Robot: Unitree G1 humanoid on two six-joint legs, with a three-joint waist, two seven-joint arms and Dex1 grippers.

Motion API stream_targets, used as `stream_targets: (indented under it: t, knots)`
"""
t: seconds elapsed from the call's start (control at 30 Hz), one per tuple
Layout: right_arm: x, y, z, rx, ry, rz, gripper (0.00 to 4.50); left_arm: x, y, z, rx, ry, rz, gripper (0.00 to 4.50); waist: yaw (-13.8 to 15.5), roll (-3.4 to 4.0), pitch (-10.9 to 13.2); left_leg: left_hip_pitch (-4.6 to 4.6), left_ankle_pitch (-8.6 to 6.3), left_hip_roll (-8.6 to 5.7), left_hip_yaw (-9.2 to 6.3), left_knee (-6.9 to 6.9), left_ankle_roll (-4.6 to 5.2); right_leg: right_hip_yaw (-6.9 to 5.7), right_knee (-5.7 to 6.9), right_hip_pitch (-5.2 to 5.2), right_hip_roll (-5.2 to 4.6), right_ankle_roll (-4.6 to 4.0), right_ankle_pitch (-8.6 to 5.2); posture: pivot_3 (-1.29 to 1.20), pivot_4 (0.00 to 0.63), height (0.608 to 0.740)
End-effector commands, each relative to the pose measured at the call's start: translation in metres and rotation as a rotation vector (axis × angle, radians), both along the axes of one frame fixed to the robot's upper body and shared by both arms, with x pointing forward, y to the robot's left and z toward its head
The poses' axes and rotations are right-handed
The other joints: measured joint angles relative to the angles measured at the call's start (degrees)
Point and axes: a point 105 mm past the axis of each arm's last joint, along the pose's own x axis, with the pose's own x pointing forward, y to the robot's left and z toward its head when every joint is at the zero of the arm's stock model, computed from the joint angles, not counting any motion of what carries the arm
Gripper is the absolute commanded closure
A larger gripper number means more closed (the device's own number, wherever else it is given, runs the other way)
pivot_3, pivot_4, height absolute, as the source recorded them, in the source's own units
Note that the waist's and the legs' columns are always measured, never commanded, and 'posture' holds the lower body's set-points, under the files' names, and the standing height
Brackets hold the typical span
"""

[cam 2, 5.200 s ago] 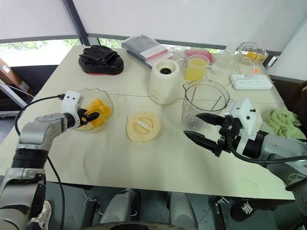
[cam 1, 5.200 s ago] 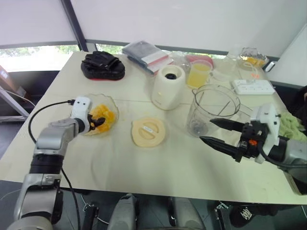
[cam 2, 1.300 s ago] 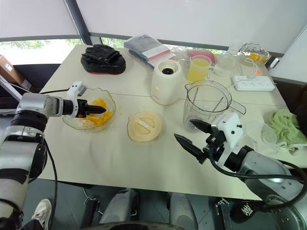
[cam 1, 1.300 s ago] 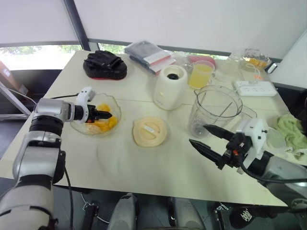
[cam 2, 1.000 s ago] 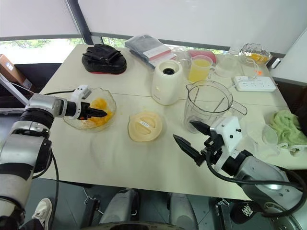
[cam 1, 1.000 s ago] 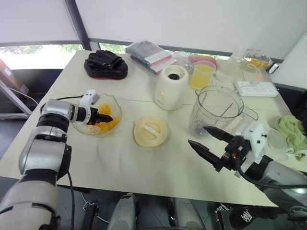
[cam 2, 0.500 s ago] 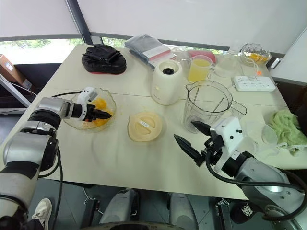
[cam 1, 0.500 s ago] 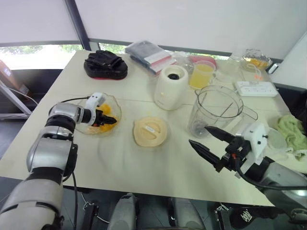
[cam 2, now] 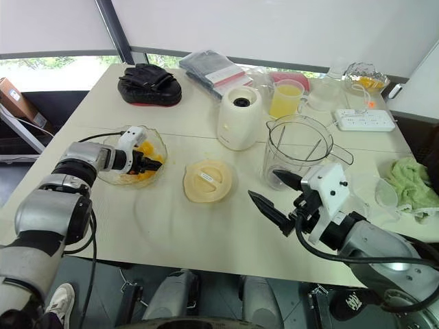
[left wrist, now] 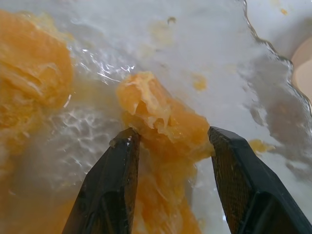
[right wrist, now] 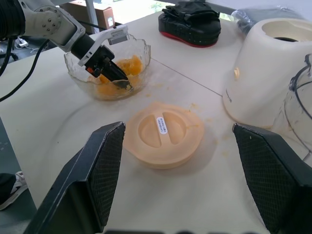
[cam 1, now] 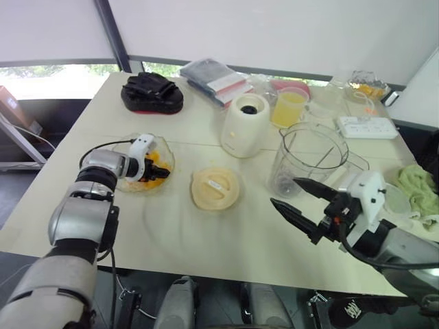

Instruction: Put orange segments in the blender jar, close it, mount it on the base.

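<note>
black fingers of the right gripper (cam 1: 285, 192) hang spread wide apart over the near part of the table, holding nothing. just behind them the clear blender jar (cam 1: 312, 154) stands upright and looks empty of fruit. to its left the cream lid (cam 1: 215, 188) lies flat. further left, the left gripper (left wrist: 168, 136) reaches into a glass bowl (cam 1: 167, 154) of orange segments (cam 1: 156, 161). its fingers are apart, straddling one wet segment (left wrist: 161, 122) without yet pinching it. the soft, juicy flesh could tear or slip free on the lift and drop short of the jar. behind the lid stands the cream blender base (cam 1: 245, 124). the pale table (cam 1: 206, 240) also carries a cup of juice (cam 1: 287, 107), a black padded mitt (cam 1: 152, 92) and a power strip (cam 1: 363, 127). beyond are white blinds (cam 1: 274, 27) and a window (cam 1: 41, 79).
</note>
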Motion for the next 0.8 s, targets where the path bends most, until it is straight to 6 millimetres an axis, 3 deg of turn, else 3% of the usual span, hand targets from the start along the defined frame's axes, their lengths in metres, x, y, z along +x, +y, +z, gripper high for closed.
stream_targets:
  t: [0.03,0.13,0.17,0.23,0.33,0.8]
  knots:
    - [-0.002,0.0,0.011,-0.004,-0.046,0.005,0.81,-0.001,0.002,-0.01,0.034,0.013,0.02,2.27,0.06,0.0,-0.03,0.01,0.0,0.0,0.0,0.0,0.0,0.0,0.0,0.02,0.0,0.0,0.0,0.0,0.15,0.74]
    - [-0.002,-0.001,0.011,-0.01,-0.047,0.004,0.81,-0.001,-0.001,-0.011,0.035,0.009,0.018,2.27,0.06,0.0,-0.06,0.03,0.0,0.0,0.0,0.01,0.0,0.0,0.0,0.05,-0.01,0.0,0.0,0.0,0.15,0.74]
    - [-0.002,-0.001,0.011,-0.011,-0.047,0.005,0.81,-0.001,-0.002,-0.012,0.035,0.009,0.016,2.51,0.07,0.0,-0.06,0.03,0.0,0.0,0.0,0.01,0.0,0.0,0.0,0.06,-0.01,0.0,0.0,0.0,0.15,0.74]
    - [-0.002,-0.002,0.012,-0.014,-0.048,0.005,0.81,-0.001,-0.004,-0.014,0.047,0.008,0.007,3.12,0.07,0.0,-0.06,0.03,0.0,-0.01,0.0,0.02,0.0,0.0,0.0,0.06,-0.01,0.0,0.0,0.0,0.15,0.74]
    - [-0.002,-0.003,0.012,-0.019,-0.048,0.008,0.81,-0.001,-0.006,-0.017,0.052,0.007,-0.002,4.47,0.1,0.0,-0.07,0.03,0.0,-0.01,0.0,0.02,0.0,0.0,-0.01,0.07,-0.01,0.0,0.0,0.0,0.15,0.74]
    - [0.004,-0.003,0.017,-0.037,-0.05,0.042,0.81,-0.004,-0.01,-0.025,0.009,-0.001,0.006,4.47,0.12,0.03,-0.14,0.05,0.0,-0.01,-0.03,0.13,0.0,0.0,0.0,0.16,-0.03,0.0,0.0,0.0,0.15,0.74]
